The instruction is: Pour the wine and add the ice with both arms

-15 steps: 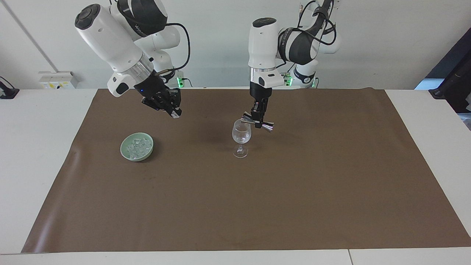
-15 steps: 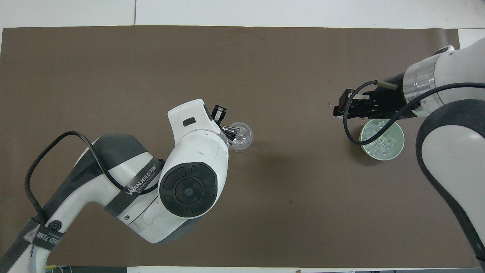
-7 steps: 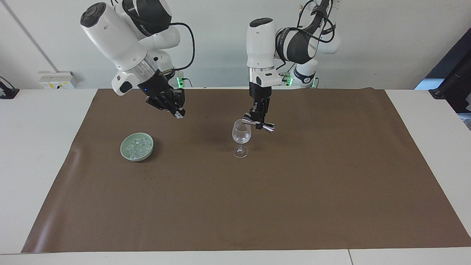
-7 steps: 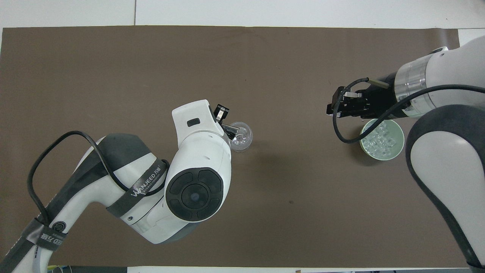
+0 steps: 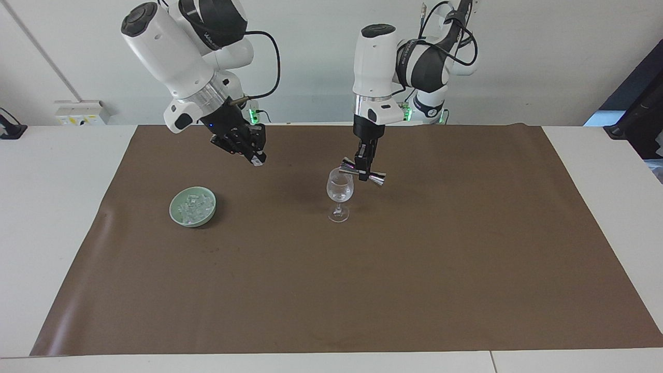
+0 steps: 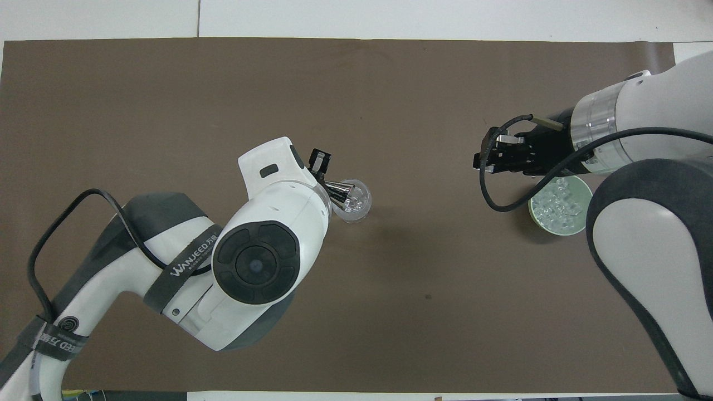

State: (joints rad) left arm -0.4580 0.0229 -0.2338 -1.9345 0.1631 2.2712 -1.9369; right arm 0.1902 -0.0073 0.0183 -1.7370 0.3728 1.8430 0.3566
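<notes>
A brown mat [image 5: 362, 280] is spread over the white tabletop [image 5: 46, 207]. On it, toward the right arm's end, a pale green bowl [image 5: 175, 217] is set, and the ice [image 5: 194, 207] is heaped inside it as small clear cubes. Near the middle of the mat a clear stemmed wine glass [image 5: 339, 192] is stood upright, well apart from the bowl.

The left gripper [image 5: 364, 168] is hung from a near-vertical wrist just over the rim of the glass. Its jaws are closed on the waist of a metal jigger [image 5: 362, 174], which is held tipped on its side, one cone mouth turned to the glass rim and the other pointed toward the left arm's end of the table. In the overhead view the jigger [image 6: 338, 192] is seen reaching over the glass [image 6: 356, 201] from the left gripper [image 6: 320, 165].

The right gripper [image 5: 255, 158] is held in the air over bare mat between the bowl and the glass, tilted down toward the glass. Its jaws are drawn together on a small whitish piece at their tips, too small to be identified. From overhead the right gripper [image 6: 483, 161] is seen beside the bowl [image 6: 533, 214], whose ice [image 6: 560, 203] is partly covered by the arm.
</notes>
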